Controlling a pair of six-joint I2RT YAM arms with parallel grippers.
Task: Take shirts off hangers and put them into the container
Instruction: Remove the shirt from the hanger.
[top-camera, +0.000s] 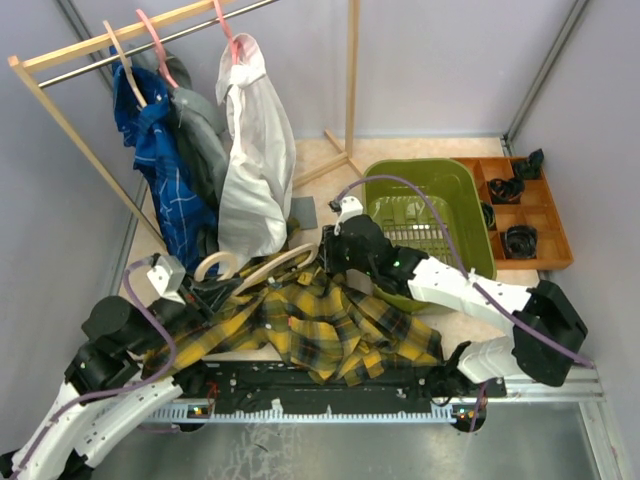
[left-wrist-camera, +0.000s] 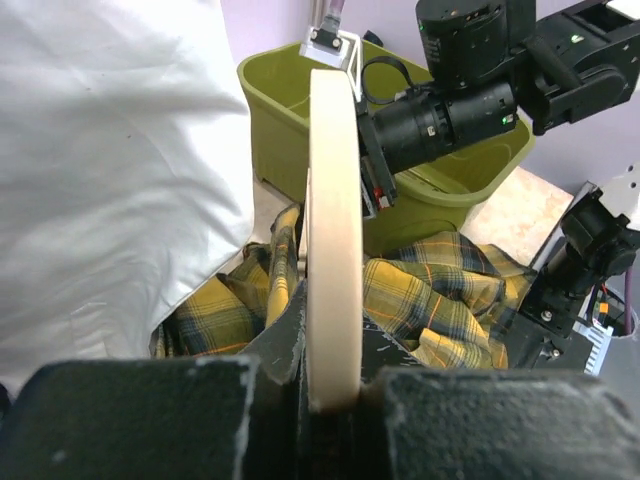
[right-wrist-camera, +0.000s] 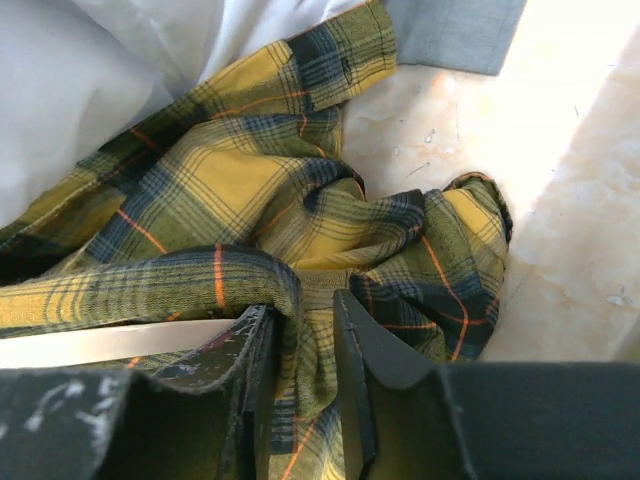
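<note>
With the left tool (left-wrist-camera: 330, 385) clamped on the pale hanger (left-wrist-camera: 333, 200) and the right tool (right-wrist-camera: 300, 350) opening at a fold of the plaid shirt (right-wrist-camera: 230, 190) beneath it, brace the hanger, grip the cloth again and draw it off steadily – no jerking – towards the container (top-camera: 478, 215) just behind the right tool.

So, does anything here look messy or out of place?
The yellow-and-black plaid shirt lies crumpled in a heap beside the olive-green plastic basin, not in it, with a pale wooden hanger lying across it. Nothing looks torn or spilled.
</note>
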